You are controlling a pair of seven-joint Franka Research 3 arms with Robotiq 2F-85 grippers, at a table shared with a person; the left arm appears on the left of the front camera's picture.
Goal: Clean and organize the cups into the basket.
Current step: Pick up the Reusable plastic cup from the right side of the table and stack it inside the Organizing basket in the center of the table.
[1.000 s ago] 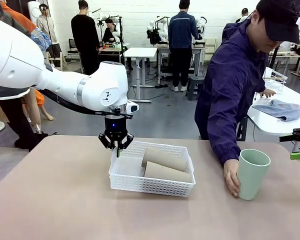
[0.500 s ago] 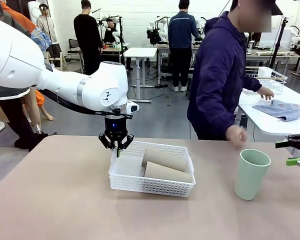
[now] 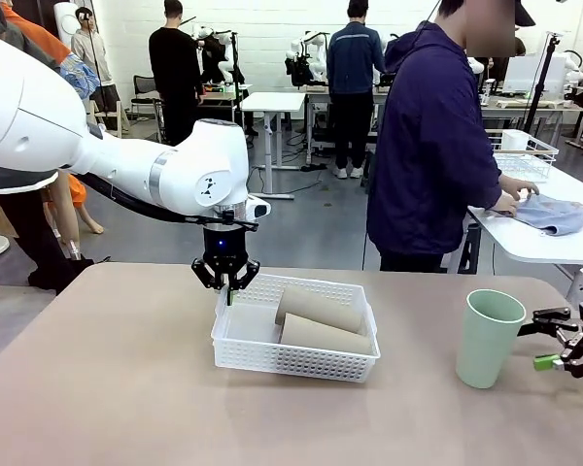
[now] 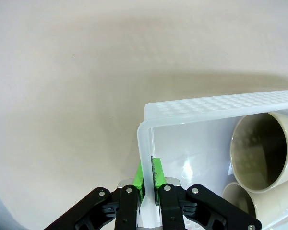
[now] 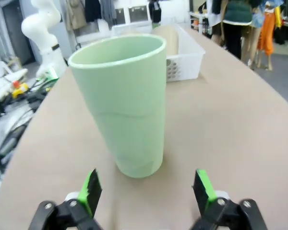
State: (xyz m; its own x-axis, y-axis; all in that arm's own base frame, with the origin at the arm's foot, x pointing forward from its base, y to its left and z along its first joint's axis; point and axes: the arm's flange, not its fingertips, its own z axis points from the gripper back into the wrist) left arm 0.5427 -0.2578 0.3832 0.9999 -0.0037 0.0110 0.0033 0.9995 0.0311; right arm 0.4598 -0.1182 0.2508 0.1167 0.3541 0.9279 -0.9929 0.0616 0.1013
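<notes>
Right wrist view put the matte, tapered, pale mint-green cup straight ahead of the right gripper. Its green-padded fingers were spread wider than the cup's foot and short of it, holding nothing. The mint-green cup stood upright on the beige tabletop near its right edge, long axis vertical, mouth up and narrower base down. From the front, the right gripper reached in low from the tabletop's right edge, level with the lower half of the cup and just beside it, so it was by far the nearer arm. The coming move would probably be a level push forward until the cup's wall sat between the pads, then a squeeze. The shallow white perforated plastic basket sat mid-table toward the far edge, well apart from the mint-green cup and to its left. Two tan-brown tapered cups lay on their sides in it, side by side, long axes along the basket's length, mouths toward its left end. Near that end's far corner the left gripper pointed down, and the left wrist view showed its pads pressed together on the basket's thin wall, pinching it.
</notes>
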